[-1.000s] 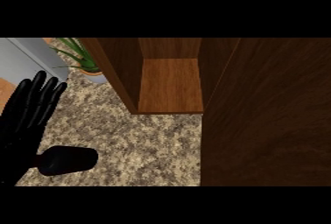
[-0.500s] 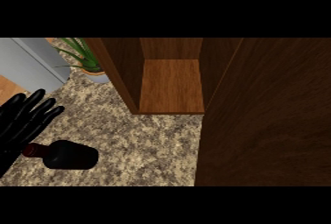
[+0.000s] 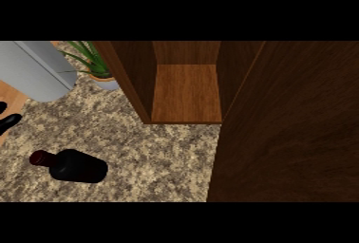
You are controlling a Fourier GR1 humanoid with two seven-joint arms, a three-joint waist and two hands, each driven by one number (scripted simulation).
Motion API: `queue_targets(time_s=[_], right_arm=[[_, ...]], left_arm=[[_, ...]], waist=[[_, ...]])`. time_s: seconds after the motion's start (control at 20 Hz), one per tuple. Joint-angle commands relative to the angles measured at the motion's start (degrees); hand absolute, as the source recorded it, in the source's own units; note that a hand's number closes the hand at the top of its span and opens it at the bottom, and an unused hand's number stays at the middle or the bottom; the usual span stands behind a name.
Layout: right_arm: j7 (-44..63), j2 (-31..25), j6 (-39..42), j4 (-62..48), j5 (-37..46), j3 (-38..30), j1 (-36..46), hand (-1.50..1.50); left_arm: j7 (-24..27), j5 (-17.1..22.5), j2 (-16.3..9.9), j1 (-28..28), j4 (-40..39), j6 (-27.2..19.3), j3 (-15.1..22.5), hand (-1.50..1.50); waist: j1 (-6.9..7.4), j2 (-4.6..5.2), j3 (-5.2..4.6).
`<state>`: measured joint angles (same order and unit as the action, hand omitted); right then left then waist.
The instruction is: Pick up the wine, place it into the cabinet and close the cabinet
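Observation:
The wine bottle point(image 3: 79, 166) is black with a dark red cap and rests on the speckled counter point(image 3: 154, 152) at the lower left, its neck pointing left in the view. I cannot tell whether it stands or lies. Only two straight fingertips of my left hand point(image 3: 8, 121) show at the left edge, apart from the bottle and holding nothing. The wooden cabinet point(image 3: 186, 92) stands open at the back with a bare shelf. Its door point(image 3: 294, 123) is swung out and fills the right side. My right hand is out of view.
A potted green plant point(image 3: 95, 64) stands just left of the cabinet. A grey rounded object point(image 3: 38, 69) sits at the back left. Wooden floor shows beyond the counter's left edge point(image 3: 10, 102).
My left hand has drawn away to the left, from beside the bottle to almost out of view. The view has hardly shifted, so the bottle and cabinet still sit about where they were.

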<state>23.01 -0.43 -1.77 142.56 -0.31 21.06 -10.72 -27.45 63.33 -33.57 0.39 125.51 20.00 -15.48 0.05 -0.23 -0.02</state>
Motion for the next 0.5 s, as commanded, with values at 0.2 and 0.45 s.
queue_targets(time_s=[0.2, 0.45], right_arm=[[10.63, -1.30, -4.81, 9.44, 7.84, 3.82, 4.61, -1.50], [14.22, -1.32, -7.91, 9.98, 9.66, 6.80, 7.38, -1.50]], left_arm=[[-5.49, 2.82, -1.76, -0.15, 3.29, -4.16, -3.27, -1.50], [-4.47, -1.88, 0.76, -0.43, -1.02, 0.17, -1.36, -1.50]], waist=[[-0.10, -0.04, -0.04], [-0.60, 0.04, -0.09]])
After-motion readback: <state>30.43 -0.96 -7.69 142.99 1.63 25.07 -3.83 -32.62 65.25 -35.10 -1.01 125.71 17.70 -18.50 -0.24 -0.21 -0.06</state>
